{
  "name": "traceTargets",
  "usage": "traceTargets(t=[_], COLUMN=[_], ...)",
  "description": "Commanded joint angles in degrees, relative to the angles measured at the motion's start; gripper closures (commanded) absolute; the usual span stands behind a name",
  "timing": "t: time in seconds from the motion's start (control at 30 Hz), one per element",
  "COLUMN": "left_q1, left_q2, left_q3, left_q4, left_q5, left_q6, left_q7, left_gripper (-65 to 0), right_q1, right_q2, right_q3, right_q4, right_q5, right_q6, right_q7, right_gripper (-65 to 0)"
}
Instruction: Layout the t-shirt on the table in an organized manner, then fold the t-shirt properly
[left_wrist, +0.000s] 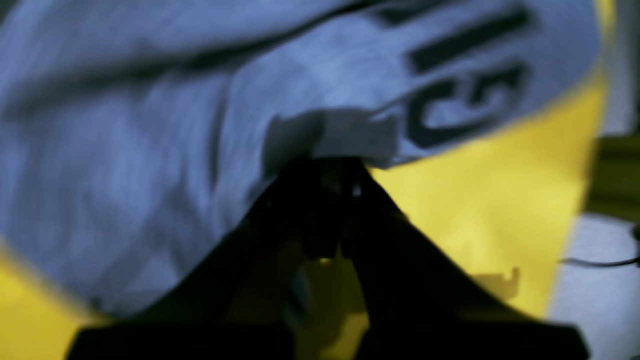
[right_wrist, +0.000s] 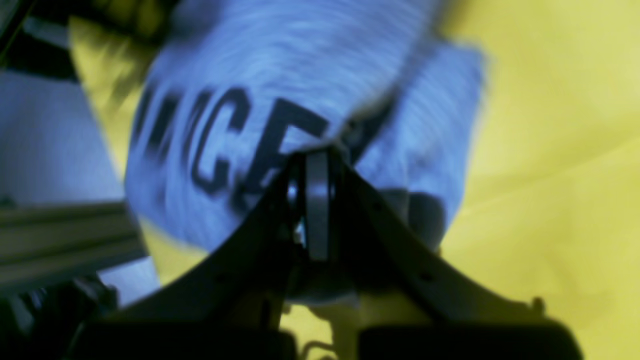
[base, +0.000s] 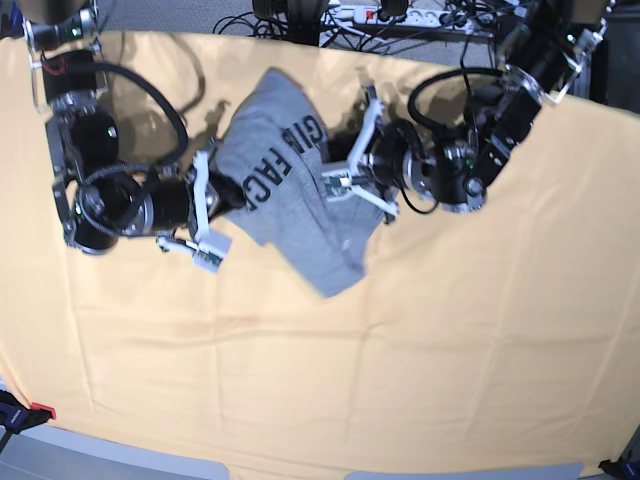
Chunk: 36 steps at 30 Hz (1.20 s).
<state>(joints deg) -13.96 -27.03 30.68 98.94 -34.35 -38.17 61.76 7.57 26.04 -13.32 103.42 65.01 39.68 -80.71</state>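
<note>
Robotics lab; power strip (base: 400, 14), cables (base: 300, 30) behind cloth-draped table (base: 400, 380).

Your base view is evenly lit and fairly sharp, though it bows at the edges like a wide lens. Both wrist views are dim, heavily smeared and tinted blue: the heather-grey cotton t-shirt with black block lettering (left_wrist: 150, 130) reads bluish, and the creased pale yellow-orange cloth-draped table (right_wrist: 560, 150) looks harsh yellow. Your gripper bodies show there as near-black silhouettes.
</note>
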Motion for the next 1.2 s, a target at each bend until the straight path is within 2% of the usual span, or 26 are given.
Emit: traceTargets(t=[0.0, 0.23, 0.37, 0.43, 0.5, 0.6, 0.67, 0.8, 0.9, 1.0, 1.17], left_q1=[-2.45, -12.07, -16.24, -18.08, -19.89, -20.79, -20.79, -20.76, -19.74, -16.68, -11.17], left_q2=[-1.16, -1.84, -1.86, -1.95, -1.97, -2.89, -4.04, -5.38, -6.6, -8.02, -8.22], left_q3=[-0.57, -0.57, -0.74, -0.81, -1.14, -4.02, -7.3, -17.2, -25.29, -31.47, -39.19], left_q4=[-0.07, -9.31, -10.54, -10.43, -10.43, -10.43, -10.43, -10.45, -10.45, -10.45, -10.45], left_q5=[1.55, 1.29, 0.96, 0.15, -2.62, -10.84, -17.49, -32.39, -39.43, -41.46, -41.64], left_q6=[0.46, 0.59, 4.0, 5.38, 6.84, 6.86, 6.67, 3.56, 1.2, 0.85, 0.85], left_q7=[-0.17, -3.02, 0.17, 2.84, 6.21, 9.29, 11.02, 16.41, 18.24, 18.24, 18.24], left_gripper=[0.0, 0.0, 0.0, 0.0, 0.0, 0.0, 0.0, 0.0, 0.0, 0.0, 0.0], right_q1=[-0.57, -12.68, -15.91, -16.76, -17.9, -19.93, -21.4, -22.49, -22.53, -23.19, -23.43], right_q2=[0.79, 1.09, 1.11, 1.11, 0.61, -1.97, -4.0, -6.71, -8.24, -9.22, -9.22], right_q3=[0.26, 6.71, 15.37, 21.66, 28.24, 35.93, 38.56, 37.92, 35.06, 31.21, 24.92], right_q4=[2.51, 8.92, 10.03, 10.8, 11.15, 11.13, 10.8, 10.08, 9.66, 9.66, 9.66], right_q5=[1.66, 0.79, 0.79, 0.81, 0.9, 1.03, 1.03, 1.01, 0.68, -3.5, -11.34], right_q6=[0.32, 0.32, 0.32, -1.18, -1.14, 0.04, 0.32, 0.32, 0.32, 0.32, 0.0], right_q7=[0.71, 0.71, 0.71, 0.71, 0.71, 0.76, 4.11, 6.03, 5.86, 5.49, 5.49], right_gripper=[0.0, 0.0, 0.0, 0.0, 0.0, 0.0, 0.0, 0.0, 0.0, 0.0, 0.0])
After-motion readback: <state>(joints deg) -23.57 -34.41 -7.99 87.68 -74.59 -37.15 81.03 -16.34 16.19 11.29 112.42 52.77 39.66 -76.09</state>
